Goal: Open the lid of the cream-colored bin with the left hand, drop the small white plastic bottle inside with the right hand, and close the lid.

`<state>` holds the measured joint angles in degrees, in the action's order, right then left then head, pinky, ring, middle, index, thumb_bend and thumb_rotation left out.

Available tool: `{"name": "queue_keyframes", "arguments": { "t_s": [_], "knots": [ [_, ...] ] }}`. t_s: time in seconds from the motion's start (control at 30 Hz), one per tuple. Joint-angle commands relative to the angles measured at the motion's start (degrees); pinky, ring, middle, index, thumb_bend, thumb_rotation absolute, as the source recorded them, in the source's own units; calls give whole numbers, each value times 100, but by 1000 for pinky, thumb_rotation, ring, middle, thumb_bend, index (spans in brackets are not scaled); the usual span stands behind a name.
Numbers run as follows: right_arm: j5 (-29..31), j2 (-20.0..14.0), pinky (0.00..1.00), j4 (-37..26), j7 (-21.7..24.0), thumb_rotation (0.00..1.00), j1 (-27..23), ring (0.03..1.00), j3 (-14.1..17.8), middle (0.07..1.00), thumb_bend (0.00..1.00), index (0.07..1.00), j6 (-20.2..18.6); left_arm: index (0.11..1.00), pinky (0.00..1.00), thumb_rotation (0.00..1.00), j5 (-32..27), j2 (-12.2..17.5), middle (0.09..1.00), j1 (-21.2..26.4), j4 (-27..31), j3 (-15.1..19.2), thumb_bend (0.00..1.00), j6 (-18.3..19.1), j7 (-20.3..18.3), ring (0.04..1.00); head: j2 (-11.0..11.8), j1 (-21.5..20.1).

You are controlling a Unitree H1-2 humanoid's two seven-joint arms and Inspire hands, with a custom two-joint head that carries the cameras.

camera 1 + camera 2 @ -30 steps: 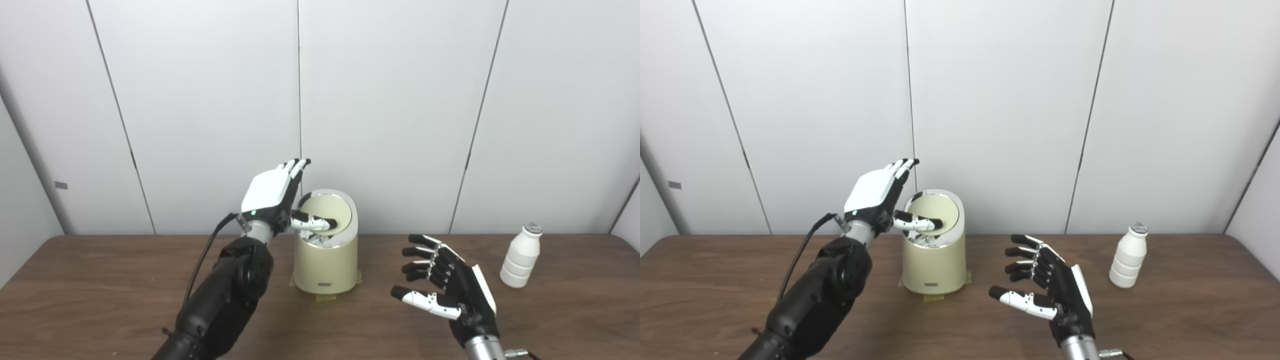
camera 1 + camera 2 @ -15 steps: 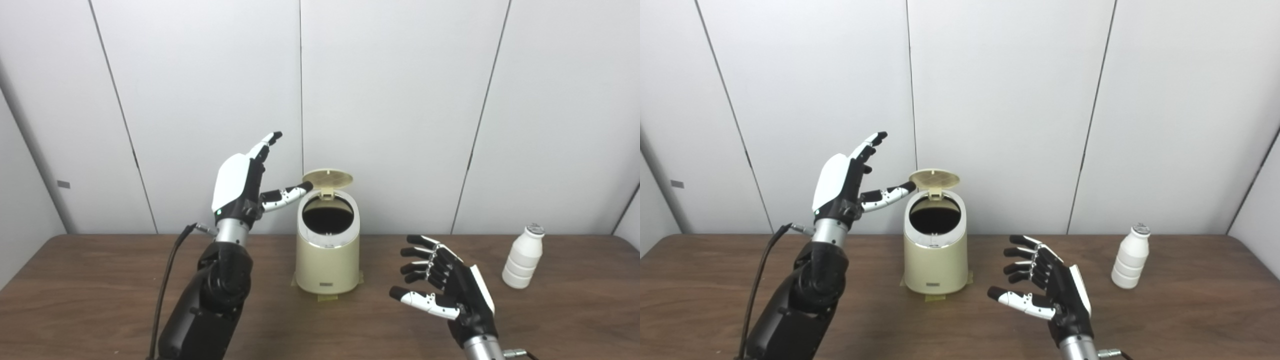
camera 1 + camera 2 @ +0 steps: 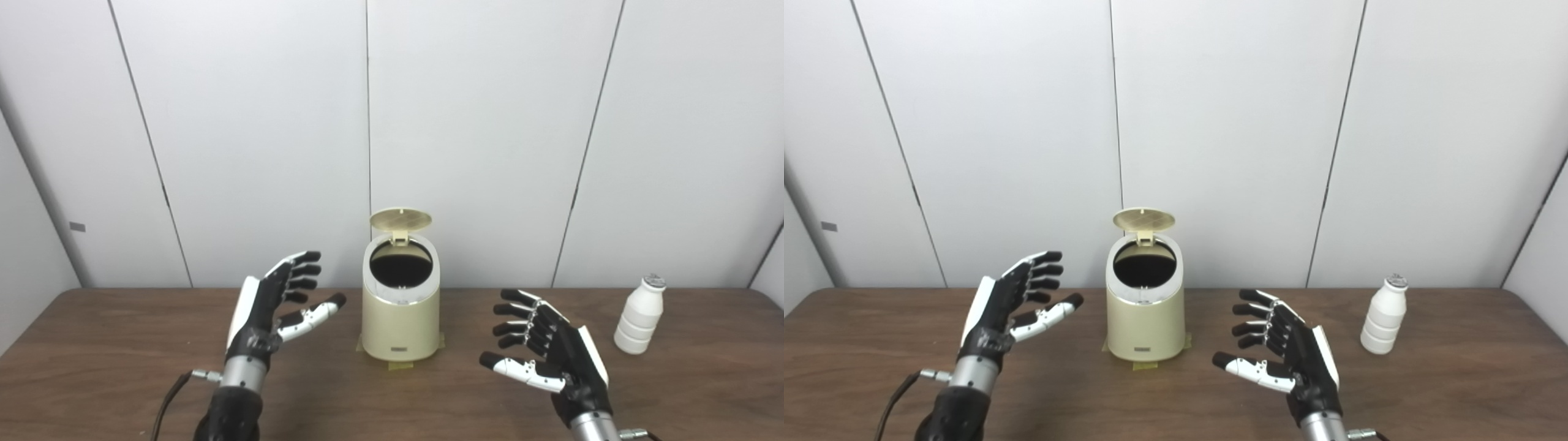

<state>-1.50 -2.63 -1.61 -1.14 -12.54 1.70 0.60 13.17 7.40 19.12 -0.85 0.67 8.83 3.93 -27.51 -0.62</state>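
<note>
Bin point(image 3: 400, 324): centre of desk point(image 3: 122, 380), lid point(image 3: 401, 217) raised upright. Bottle point(image 3: 639, 315): upright, far right, untouched. Left hand point(image 3: 269, 306), right hand point(image 3: 545, 346): fingers spread, nothing held. Bottle is best gripped around the body and kept upright until over the opening.

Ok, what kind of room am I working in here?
Probably a lab or test cell rather than a home: plain white wall panels behind a bare wooden table, and the bin seems taped to the tabletop, with a lone bottle staged to the right.
</note>
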Motion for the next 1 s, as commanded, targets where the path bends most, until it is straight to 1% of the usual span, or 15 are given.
{"name": "queue_keyframes", "arguments": {
  "t_s": [0.0,0.07,0.13,0.2,0.23,0.3,0.4,0.47,0.57,0.67,0.7,0.77,0.9,0.93,0.97],
  "knots": [
    [41,-32,502,-157,-6,105,-179,573,45,679,674,730,133,858,725,264,-193,-20,794,69,248,164,673,-217,89,766,-3,7],
    [91,-34,496,-104,11,98,-184,570,64,681,677,731,167,861,721,284,-289,-13,795,-51,241,233,672,-324,72,766,-3,-1],
    [98,-25,507,-83,10,100,-186,572,68,680,684,731,160,863,655,283,-527,-36,793,-176,226,329,676,-435,16,741,20,-65],
    [74,-14,506,-100,1,103,-182,568,56,677,690,729,133,868,598,255,-772,-92,795,-278,163,418,671,-615,2,723,43,-105],
    [72,-13,503,-109,7,97,-178,570,49,678,688,728,131,879,561,212,-832,-119,797,-325,108,443,674,-731,25,711,61,-125],
    [72,-17,498,-125,17,95,-166,568,42,676,689,725,136,888,542,192,-861,-144,796,-400,10,456,676,-921,56,700,93,-193],
    [96,-27,476,-148,26,92,-143,561,53,671,694,724,172,905,544,229,-830,-155,805,-474,-95,437,708,-1116,57,692,138,-336],
    [74,-43,498,-174,2,88,-140,563,76,671,705,724,188,897,554,214,-853,-170,801,-486,-99,438,719,-1138,43,688,148,-396],
    [175,-107,494,-137,-58,55,-218,551,252,678,710,721,217,866,576,159,-905,-165,787,-507,-67,450,727,-1103,14,679,211,-723],
    [310,-438,488,46,42,71,-470,562,494,686,734,737,311,863,684,143,-888,-68,777,-532,-125,429,738,-1171,-38,684,355,-1037],
    [222,-570,500,-48,41,95,-582,582,534,687,744,739,229,865,707,130,-904,-35,778,-534,-157,428,739,-1188,-67,691,445,-1151],
    [10,-758,507,-350,-11,67,-777,587,563,674,749,725,-19,869,733,115,-926,26,781,-528,-241,435,740,-1251,-111,708,541,-1326],
    [-402,-1130,483,-960,-162,73,-1220,587,664,670,782,694,-799,866,744,41,-938,179,786,-499,-455,452,729,-1415,-175,723,762,-1833],
    [-450,-1243,513,-1016,-162,78,-1328,609,703,680,780,698,-941,868,740,29,-971,223,789,-480,-554,468,721,-1488,-203,728,862,-2047],
    [-497,-1340,531,-1046,-162,94,-1415,625,740,689,783,703,-1043,870,742,20,-997,254,792,-465,-628,480,713,-1548,-222,734,883,-2089]
  ]
}}
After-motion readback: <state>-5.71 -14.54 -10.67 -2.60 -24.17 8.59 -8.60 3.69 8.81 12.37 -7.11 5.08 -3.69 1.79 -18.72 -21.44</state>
